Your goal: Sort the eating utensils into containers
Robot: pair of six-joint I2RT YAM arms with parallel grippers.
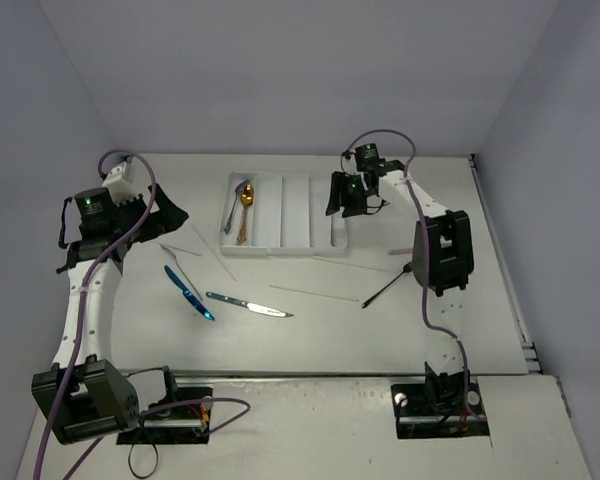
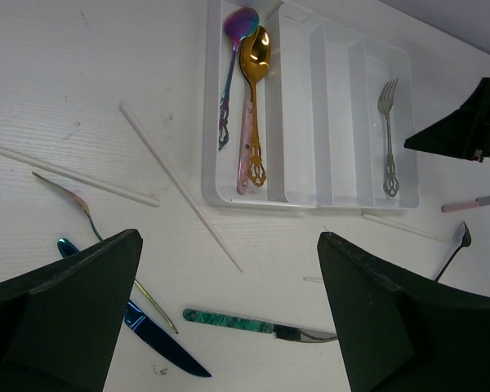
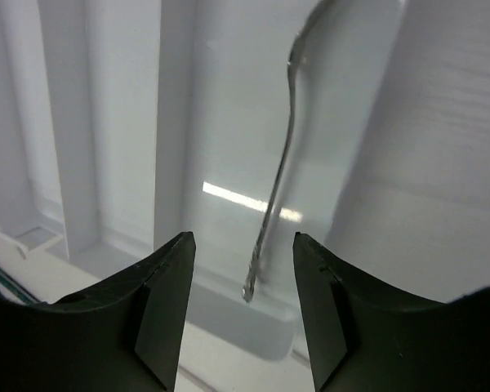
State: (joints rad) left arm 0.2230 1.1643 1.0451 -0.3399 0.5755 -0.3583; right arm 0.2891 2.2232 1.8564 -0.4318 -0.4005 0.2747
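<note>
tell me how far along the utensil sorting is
Done: purple spoon and gold spoon share the tray's left compartment; silver fork lies in the right one, under the open right gripper. Nothing held. Remaining: blue knife, green-handled knife, black utensil, pale sticks, on the table.

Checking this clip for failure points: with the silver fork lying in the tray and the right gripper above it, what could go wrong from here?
The right gripper hangs low over the silver fork, whose handle end lies below its open fingers; pulling away could snag the fork or the tray wall. The thin sticks lie flat on the table, so a grasp may slip.
</note>
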